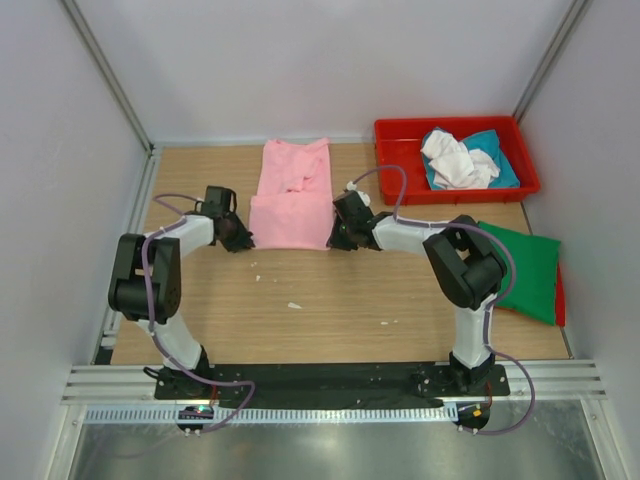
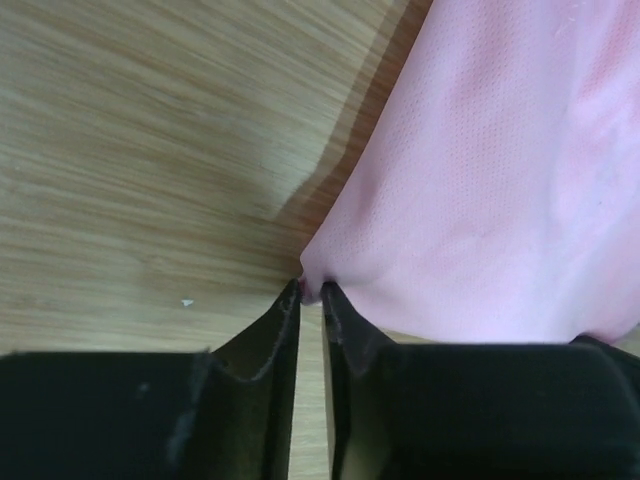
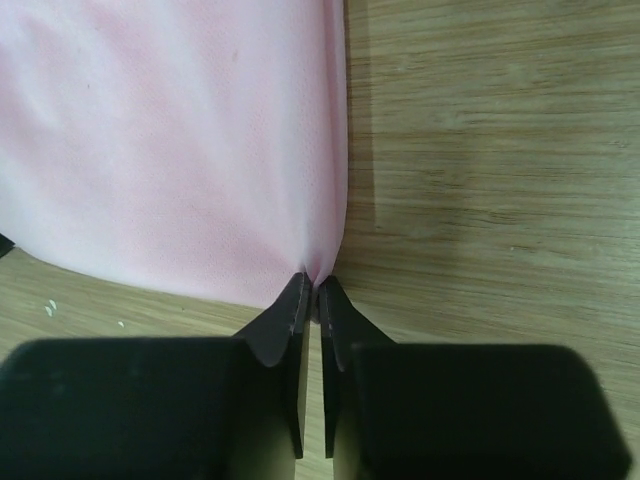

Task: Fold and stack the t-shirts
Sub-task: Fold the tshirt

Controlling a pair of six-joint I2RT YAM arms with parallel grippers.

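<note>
The light pink t-shirt [image 1: 292, 192] lies folded lengthwise at the back middle of the table. My left gripper [image 1: 240, 240] is shut on its near left corner; the left wrist view shows the cloth [image 2: 500, 170] pinched at the jaw tips [image 2: 311, 291]. My right gripper [image 1: 338, 240] is shut on its near right corner; the right wrist view shows the cloth [image 3: 170, 140] pinched at the tips [image 3: 310, 285]. A dark green t-shirt [image 1: 527, 270] lies folded at the right edge. White [image 1: 455, 158] and teal [image 1: 503, 170] shirts are bunched in the tray.
A red plastic tray [image 1: 400, 140] stands at the back right. Something red shows under the green shirt's edge [image 1: 560, 295]. Small white specks [image 1: 294, 305] lie on the wooden table [image 1: 330, 310]. Walls enclose the left, back and right.
</note>
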